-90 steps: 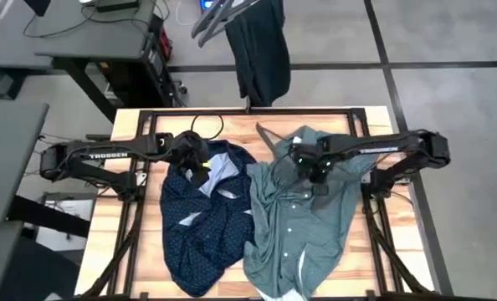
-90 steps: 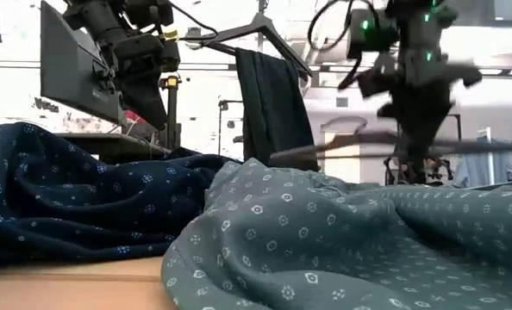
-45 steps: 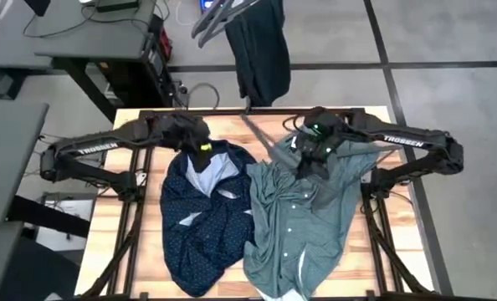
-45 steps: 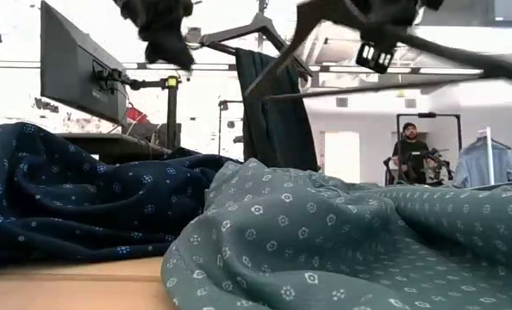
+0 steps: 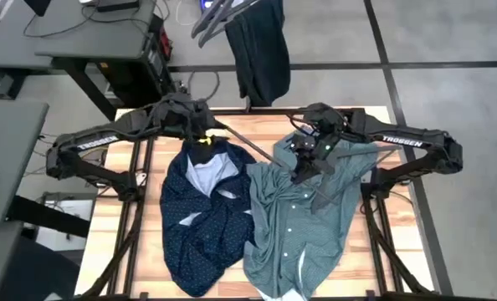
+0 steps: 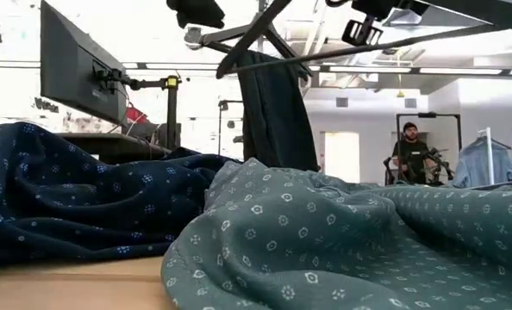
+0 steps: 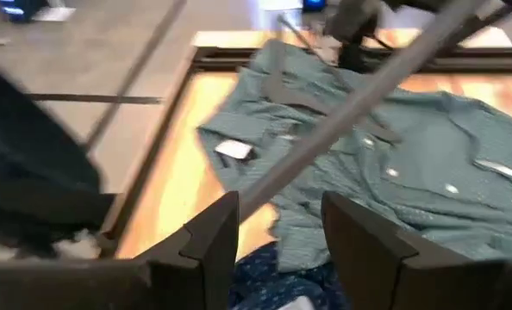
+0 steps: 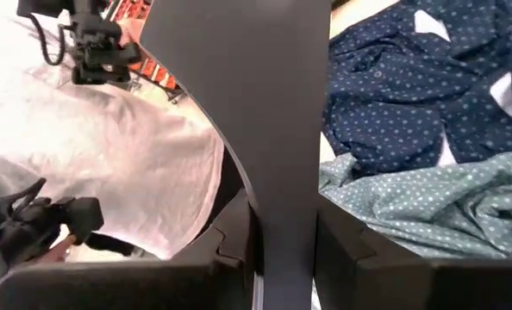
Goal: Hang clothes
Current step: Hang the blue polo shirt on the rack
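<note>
Since half a second ago, the black hanger (image 5: 257, 149) has swung round: in the high view it now stretches from the upper centre-left, by the left gripper (image 5: 200, 131), down to the right gripper (image 5: 309, 155) at centre-right, and in the low view it has risen toward the top edge. The worktop (image 5: 119, 226) carries two of the garments, unmoved: the navy shirt (image 5: 202, 219) with white dots lies spread in the lower centre-left, and the teal-green shirt (image 5: 303, 217) lies just beside it at lower centre-right, their edges touching. The dark charcoal jeans (image 5: 261, 50) hang at the top centre, beyond the worktop's far edge. The right gripper hovers above the teal-green shirt's collar end with its fingers (image 8: 239, 232) closed on a flat dark part of the hanger. The left gripper has moved up and right over the navy shirt's collar; its fingers (image 7: 209, 237) stand moderately apart, with the hanger's bar crossing between them, though whether they touch it cannot be told.
</note>
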### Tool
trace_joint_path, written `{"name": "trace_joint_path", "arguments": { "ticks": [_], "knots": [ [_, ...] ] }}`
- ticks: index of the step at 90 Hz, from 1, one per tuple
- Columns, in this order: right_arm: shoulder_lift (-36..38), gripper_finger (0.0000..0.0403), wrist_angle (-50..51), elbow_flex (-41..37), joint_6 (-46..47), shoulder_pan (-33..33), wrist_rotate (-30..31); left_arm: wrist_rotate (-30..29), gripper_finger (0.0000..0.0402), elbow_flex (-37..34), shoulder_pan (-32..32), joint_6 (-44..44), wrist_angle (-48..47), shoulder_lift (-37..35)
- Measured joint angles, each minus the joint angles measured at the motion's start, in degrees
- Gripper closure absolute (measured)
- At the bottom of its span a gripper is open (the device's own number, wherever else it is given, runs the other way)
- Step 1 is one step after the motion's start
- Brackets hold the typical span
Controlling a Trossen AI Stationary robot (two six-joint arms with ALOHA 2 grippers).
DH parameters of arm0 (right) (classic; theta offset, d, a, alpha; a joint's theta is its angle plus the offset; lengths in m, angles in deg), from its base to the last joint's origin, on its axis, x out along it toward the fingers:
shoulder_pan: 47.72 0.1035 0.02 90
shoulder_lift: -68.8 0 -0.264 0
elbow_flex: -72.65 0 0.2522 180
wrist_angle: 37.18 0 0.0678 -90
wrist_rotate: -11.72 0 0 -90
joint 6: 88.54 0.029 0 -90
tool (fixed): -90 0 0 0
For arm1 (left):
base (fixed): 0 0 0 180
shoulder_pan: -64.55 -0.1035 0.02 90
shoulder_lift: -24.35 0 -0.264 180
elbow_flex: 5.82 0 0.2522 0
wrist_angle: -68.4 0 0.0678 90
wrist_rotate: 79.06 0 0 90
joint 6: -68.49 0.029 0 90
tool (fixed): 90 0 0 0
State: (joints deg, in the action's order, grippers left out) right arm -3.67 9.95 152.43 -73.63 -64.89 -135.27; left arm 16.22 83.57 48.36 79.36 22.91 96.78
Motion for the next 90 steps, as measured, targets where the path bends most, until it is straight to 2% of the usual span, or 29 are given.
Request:
{"name": "trace_joint_path", "arguments": {
  "ticks": [36, 55, 90],
  "knots": [
    [0.0, 0.0343, 0.4, 0.0, 3.5, 3.0, -1.9, 2.5, 0.0251, 0.0, 1.4, 7.8, 6.9, 6.3],
    [0.0, 0.0343, 0.4, 0.0, 3.9, 3.4, -3.0, 12.1, 0.0251, 0.0, 1.4, 8.1, 7.1, 7.4],
    [0.0, 0.0343, -0.3, 0.0, 3.4, 3.1, -2.9, 12.4, 0.0251, 0.0, 1.4, 7.0, 7.1, 4.7]
  ]
}}
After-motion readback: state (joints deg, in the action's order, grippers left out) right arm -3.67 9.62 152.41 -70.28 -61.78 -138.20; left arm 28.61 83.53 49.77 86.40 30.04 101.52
